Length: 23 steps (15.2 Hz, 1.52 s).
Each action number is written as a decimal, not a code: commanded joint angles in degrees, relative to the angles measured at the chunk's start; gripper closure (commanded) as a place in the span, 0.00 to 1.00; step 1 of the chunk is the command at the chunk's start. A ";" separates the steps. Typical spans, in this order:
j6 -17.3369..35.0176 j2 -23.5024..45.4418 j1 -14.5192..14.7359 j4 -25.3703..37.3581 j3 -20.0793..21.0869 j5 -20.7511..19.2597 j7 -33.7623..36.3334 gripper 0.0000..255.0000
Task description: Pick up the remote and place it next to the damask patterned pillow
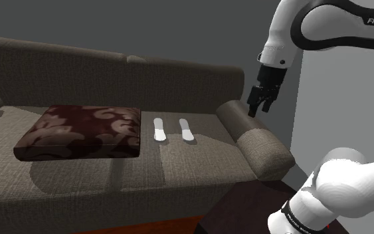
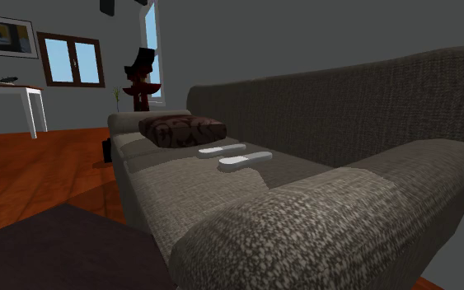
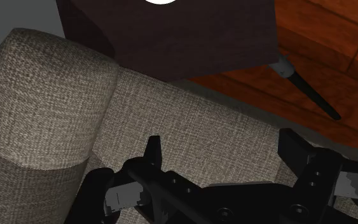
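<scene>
Two flat white remotes lie side by side on the grey sofa's seat, one [image 1: 158, 129] nearer the pillow and one [image 1: 187, 129] nearer the armrest; in the second exterior view they are the far remote [image 2: 222, 150] and the near remote [image 2: 245, 160]. The dark maroon damask pillow [image 1: 79, 133] [image 2: 180, 129] lies flat on the seat, to the shoulder view's left of them. My gripper [image 1: 258, 106] [image 3: 196, 172] hangs open and empty above the sofa's armrest [image 1: 255, 136], well off to the right of the remotes.
The sofa's backrest [image 1: 145, 76] runs behind the seat. In the wrist view the armrest [image 3: 50, 108] and seat fabric [image 3: 190, 121] lie under the fingers, with a dark box [image 3: 171, 32] and wooden floor [image 3: 323, 38] beyond. A white table [image 2: 7, 91] stands far off.
</scene>
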 commanded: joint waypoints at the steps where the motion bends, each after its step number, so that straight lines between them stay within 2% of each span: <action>1: 0.00 0.00 0.00 0.00 0.00 0.00 0.00 0.00; 12: 21.98 19.41 -2.12 -0.42 0.62 -0.10 3.79 0.00; 23: 38.18 42.74 -3.95 8.86 0.15 -0.99 7.68 0.00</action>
